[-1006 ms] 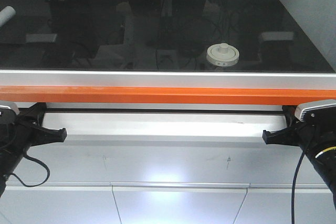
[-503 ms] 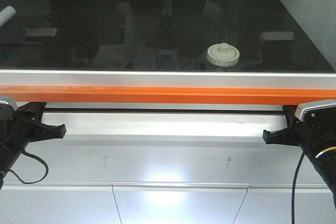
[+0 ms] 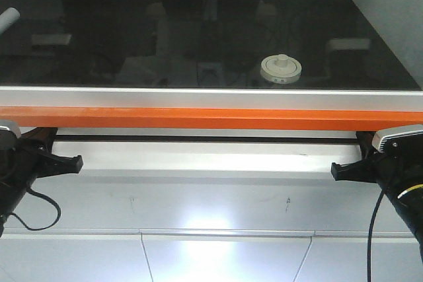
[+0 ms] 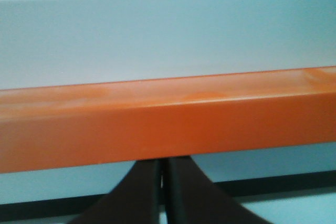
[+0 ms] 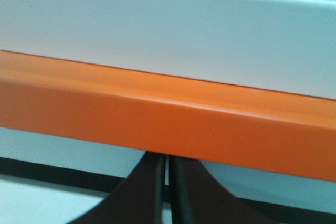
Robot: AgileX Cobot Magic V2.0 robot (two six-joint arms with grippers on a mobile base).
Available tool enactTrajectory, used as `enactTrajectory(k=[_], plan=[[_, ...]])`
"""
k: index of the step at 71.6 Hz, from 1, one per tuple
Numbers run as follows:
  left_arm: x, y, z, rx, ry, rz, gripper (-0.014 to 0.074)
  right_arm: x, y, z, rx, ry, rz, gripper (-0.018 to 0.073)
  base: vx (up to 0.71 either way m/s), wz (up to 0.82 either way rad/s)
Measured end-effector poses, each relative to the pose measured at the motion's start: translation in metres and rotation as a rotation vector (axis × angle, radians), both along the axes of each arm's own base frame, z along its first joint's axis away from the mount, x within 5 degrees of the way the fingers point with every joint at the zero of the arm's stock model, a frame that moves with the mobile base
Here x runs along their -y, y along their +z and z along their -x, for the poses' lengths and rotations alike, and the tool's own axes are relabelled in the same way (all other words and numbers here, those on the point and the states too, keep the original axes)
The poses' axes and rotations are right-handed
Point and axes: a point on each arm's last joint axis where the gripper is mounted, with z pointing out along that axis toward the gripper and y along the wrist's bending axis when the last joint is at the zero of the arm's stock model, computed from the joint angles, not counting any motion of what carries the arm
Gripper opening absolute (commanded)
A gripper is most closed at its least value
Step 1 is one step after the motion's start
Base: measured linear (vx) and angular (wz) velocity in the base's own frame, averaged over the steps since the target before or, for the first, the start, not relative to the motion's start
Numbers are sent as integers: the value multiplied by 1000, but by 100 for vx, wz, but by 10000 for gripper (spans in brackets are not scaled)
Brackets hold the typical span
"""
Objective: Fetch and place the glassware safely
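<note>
The glassware (image 3: 281,69), a squat jar with a cream-white knobbed lid, stands on the black glossy worktop (image 3: 99,37), right of centre and near its front edge. Both grippers hang below the worktop, under the orange bar (image 3: 211,119). My left gripper (image 3: 76,162) is at the far left and my right gripper (image 3: 336,171) at the far right, both well short of the jar. In the wrist views the left gripper (image 4: 164,165) and the right gripper (image 5: 168,162) are shut with nothing held, their tips tucked under the orange bar (image 4: 168,124) (image 5: 168,119).
A silver rail (image 3: 211,99) runs along the worktop's front above the orange bar. A white cylinder (image 3: 8,19) lies at the worktop's far left edge. White cabinet fronts (image 3: 225,255) fill the space below the grippers. The worktop reflects equipment.
My left gripper has risen slightly. The right gripper and the jar have not moved.
</note>
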Motion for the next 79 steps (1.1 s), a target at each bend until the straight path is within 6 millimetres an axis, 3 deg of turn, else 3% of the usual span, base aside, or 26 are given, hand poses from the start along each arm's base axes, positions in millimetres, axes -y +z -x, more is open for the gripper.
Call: enactTrajectory(k=[38,79], plan=[[0,12,1,18,1,-2,-7,0,14,5,18,0,6,-1,0,0],[-1,44,5,138,2,8,-7,0,43,-1,135,1,-19,-1,0,0]])
